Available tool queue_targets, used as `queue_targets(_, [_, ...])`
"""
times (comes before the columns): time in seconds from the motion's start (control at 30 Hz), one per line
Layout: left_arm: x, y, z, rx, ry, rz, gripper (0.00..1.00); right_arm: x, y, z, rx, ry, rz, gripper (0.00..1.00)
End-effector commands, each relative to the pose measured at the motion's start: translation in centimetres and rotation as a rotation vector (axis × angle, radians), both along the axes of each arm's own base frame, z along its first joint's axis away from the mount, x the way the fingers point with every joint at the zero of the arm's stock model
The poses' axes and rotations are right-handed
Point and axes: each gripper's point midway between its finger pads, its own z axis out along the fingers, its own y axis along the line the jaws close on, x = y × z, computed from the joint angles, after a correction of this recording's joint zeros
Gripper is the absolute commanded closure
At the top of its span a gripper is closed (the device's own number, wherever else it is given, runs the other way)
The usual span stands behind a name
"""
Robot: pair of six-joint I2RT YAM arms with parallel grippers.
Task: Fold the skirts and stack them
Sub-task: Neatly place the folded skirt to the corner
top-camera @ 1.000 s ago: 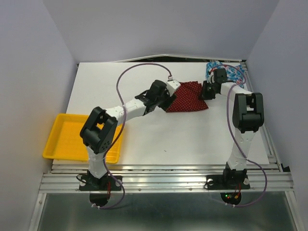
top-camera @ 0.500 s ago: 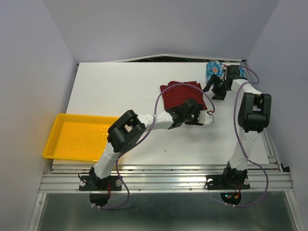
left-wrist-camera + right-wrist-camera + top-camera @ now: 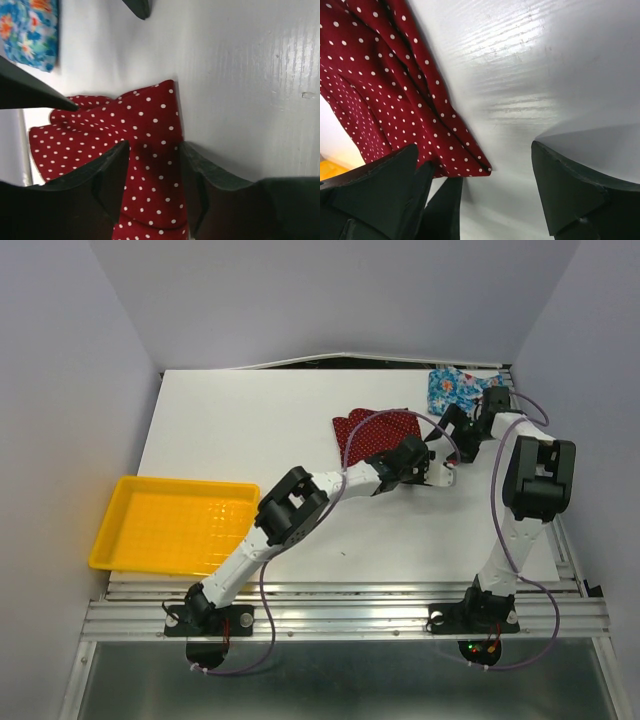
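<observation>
The dark red dotted skirt (image 3: pixel 372 428) lies crumpled at the back right of the white table. My left gripper (image 3: pixel 413 453) reaches over its near right part. In the left wrist view the left gripper (image 3: pixel 154 150) is partly open, its fingers straddling a strip of the red skirt (image 3: pixel 125 125) near its edge. My right gripper (image 3: pixel 452 430) hovers just right of that skirt, between it and the blue floral skirt (image 3: pixel 455 388). Seen from the right wrist, the right gripper (image 3: pixel 474 146) is wide open over bare table, a corner of the red skirt (image 3: pixel 385 85) beside its left finger. The blue floral skirt (image 3: pixel 30 30) lies bunched in the back right corner.
A yellow tray (image 3: pixel 160 525) sits at the table's front left edge. Grey walls close in the table on the left, back and right. The left arm stretches diagonally across the middle of the table, its cable looping above it.
My left arm swung from the red skirt's left side across to its right front part, jaws narrowing. The skirt ended up more bunched. My right gripper let go and opened wide.
</observation>
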Motion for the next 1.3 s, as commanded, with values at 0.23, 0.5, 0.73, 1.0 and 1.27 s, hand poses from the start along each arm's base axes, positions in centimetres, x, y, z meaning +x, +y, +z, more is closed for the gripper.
queue_targets(0.23, [-0.1, 0.1, 2.2, -0.005, 0.054, -0.021, 0.44, -1.8, 0.3, -0.1, 0.031, 0.018, 0.02, 0.0])
queue_targets(0.5, [1.4, 0.9, 0.9, 0.008, 0.122, 0.034, 0.91, -1.9, 0.7, 0.0, 0.051, 0.016, 0.036, 0.0])
queue_targets(0.73, [2.4, 0.6, 6.6, -0.202, 0.186, 0.046, 1.0, -3.0, 2.5, -1.5, 0.161, 0.002, 0.036, 0.0])
queue_targets(1.0, [1.7, 0.6, 9.7, -0.319, 0.273, 0.001, 1.0, -2.4, 3.9, -2.3, 0.303, -0.026, -0.037, 0.0])
queue_targets(1.27, [0.7, 0.2, 12.0, -0.396, 0.331, -0.045, 1.0, -1.3, 6.6, -3.3, 0.337, -0.034, -0.051, 0.0])
